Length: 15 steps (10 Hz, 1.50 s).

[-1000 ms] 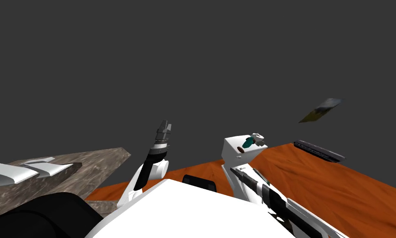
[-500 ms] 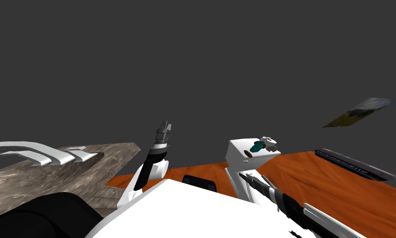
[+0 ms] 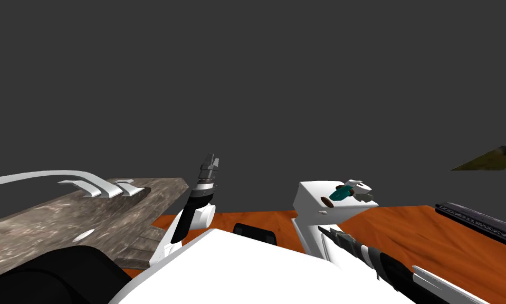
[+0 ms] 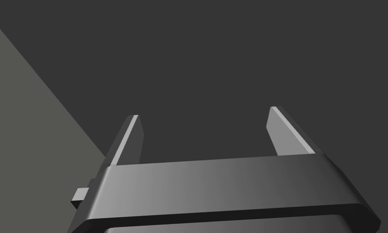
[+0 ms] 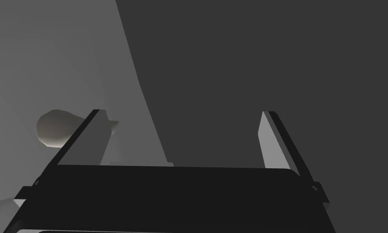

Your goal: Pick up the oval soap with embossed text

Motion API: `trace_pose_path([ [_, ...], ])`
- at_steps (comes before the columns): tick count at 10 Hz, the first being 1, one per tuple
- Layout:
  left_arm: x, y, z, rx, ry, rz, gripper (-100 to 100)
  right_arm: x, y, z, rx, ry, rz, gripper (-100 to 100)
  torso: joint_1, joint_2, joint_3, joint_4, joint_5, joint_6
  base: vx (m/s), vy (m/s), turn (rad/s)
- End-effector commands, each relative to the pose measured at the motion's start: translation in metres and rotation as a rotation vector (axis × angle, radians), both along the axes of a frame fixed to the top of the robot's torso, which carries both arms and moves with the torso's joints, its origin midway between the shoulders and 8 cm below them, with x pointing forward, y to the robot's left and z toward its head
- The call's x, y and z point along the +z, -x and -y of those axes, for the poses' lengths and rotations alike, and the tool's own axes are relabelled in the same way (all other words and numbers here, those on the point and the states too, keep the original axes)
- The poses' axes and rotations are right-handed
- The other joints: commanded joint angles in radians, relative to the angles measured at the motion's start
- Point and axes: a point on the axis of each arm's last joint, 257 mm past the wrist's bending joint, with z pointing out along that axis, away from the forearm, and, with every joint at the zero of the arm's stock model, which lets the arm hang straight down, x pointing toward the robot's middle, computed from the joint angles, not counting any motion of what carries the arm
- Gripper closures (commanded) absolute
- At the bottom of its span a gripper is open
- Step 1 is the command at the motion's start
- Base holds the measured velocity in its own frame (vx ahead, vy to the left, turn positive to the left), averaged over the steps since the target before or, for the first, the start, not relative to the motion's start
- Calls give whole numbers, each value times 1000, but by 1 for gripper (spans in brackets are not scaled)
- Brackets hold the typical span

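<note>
Now, soap (image 3: 325, 202) near R tool (image 3: 323, 229).

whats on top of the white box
On the white box: a small brown oval near the edge, a teal object beside it, then a pale grey-white piece. Any embossing on the oval is too small to tell.

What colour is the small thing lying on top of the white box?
The small thing is teal; the head view shows it best.
</note>
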Motion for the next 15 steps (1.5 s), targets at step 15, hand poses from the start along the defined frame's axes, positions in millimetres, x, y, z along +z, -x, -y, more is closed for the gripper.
trace_pose_path([
  [15, 0, 0, 0, 0, 0, 0, 0, 77, 30, 207, -123, 429, -78, -100, 0, 0, 0, 0, 0, 1, 7, 47, 118],
])
